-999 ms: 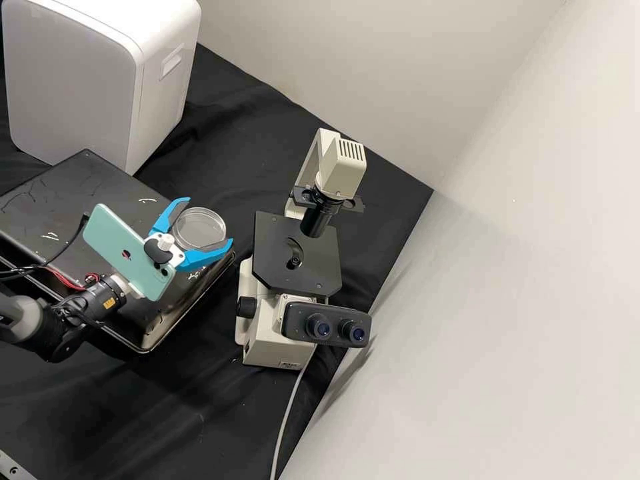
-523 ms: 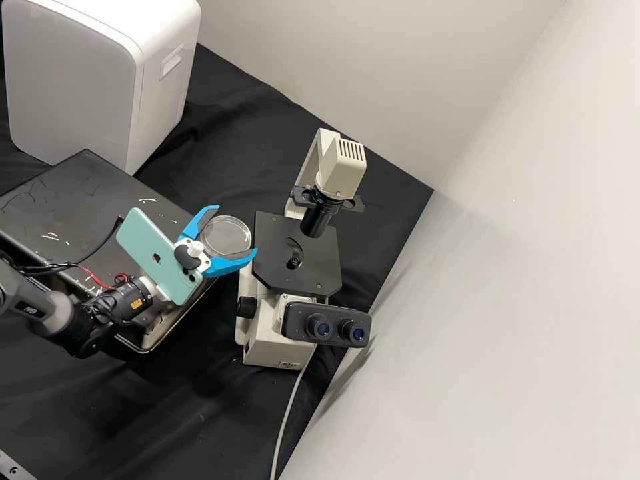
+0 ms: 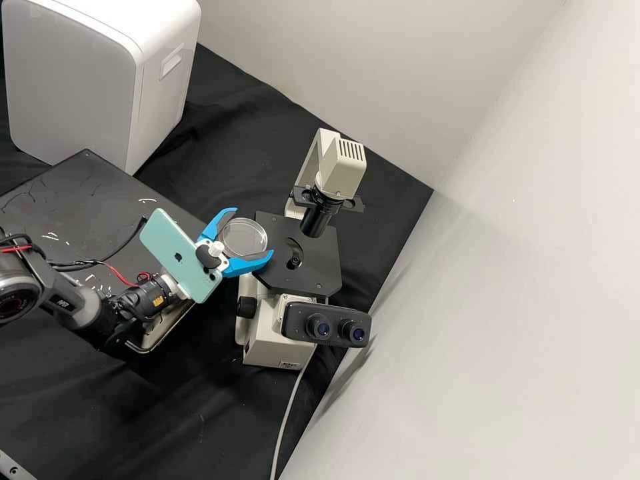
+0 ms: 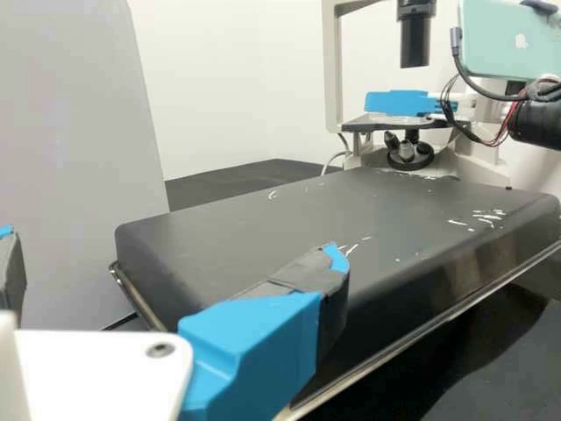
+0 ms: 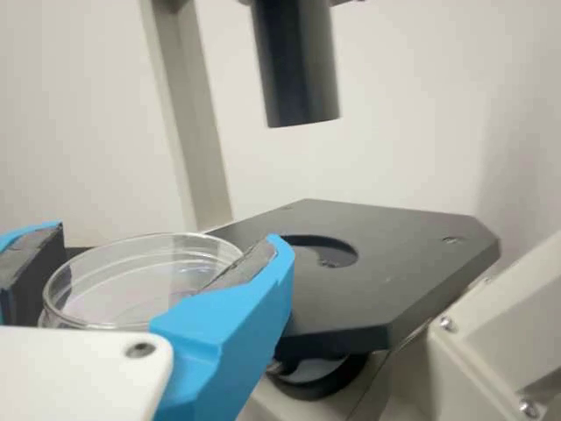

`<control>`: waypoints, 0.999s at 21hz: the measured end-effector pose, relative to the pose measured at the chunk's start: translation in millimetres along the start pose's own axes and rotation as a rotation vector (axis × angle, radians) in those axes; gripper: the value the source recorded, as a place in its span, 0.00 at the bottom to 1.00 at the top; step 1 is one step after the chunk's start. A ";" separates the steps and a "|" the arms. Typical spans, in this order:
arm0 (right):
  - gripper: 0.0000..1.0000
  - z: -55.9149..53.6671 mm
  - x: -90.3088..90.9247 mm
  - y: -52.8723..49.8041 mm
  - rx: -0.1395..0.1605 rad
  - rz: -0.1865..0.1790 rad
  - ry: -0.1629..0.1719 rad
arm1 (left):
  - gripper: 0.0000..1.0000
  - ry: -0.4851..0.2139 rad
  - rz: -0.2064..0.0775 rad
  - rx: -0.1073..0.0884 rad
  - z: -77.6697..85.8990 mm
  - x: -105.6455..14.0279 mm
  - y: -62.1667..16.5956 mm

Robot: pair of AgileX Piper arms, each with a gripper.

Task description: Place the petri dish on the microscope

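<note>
My right gripper [image 3: 248, 235] clamps its blue fingers on the clear petri dish [image 3: 241, 233]. I hold it level over the edge of the microscope [image 3: 277, 337] stage [image 3: 317, 263] nearest the black box [image 3: 80, 200], short of the stage's hole. My left gripper [image 4: 166, 250] stands wide apart beside that box.

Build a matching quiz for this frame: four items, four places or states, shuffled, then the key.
Items:
1. petri dish
2. microscope stage
3. white cabinet
4. eyepieces

Places or states:
A. far left corner of the bench
B. bare black plate with a round hole in the middle
C. held between the right gripper's blue fingers
D. paired lenses in a dark housing at the near end of the microscope

Pairs: 1-C, 2-B, 3-A, 4-D
</note>
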 end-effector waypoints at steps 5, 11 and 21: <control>0.00 7.1 4.4 15.6 -0.012 0.051 -0.015 | 1.00 0.002 -0.009 0.003 -0.1 0.6 -1.6; 0.00 11.5 10.0 26.9 -0.019 0.088 -0.021 | 1.00 0.002 -0.010 0.004 -0.1 0.6 -1.8; 0.00 25.1 37.9 11.2 -0.090 0.072 -0.060 | 1.00 0.006 -0.028 0.011 -0.4 1.7 -5.3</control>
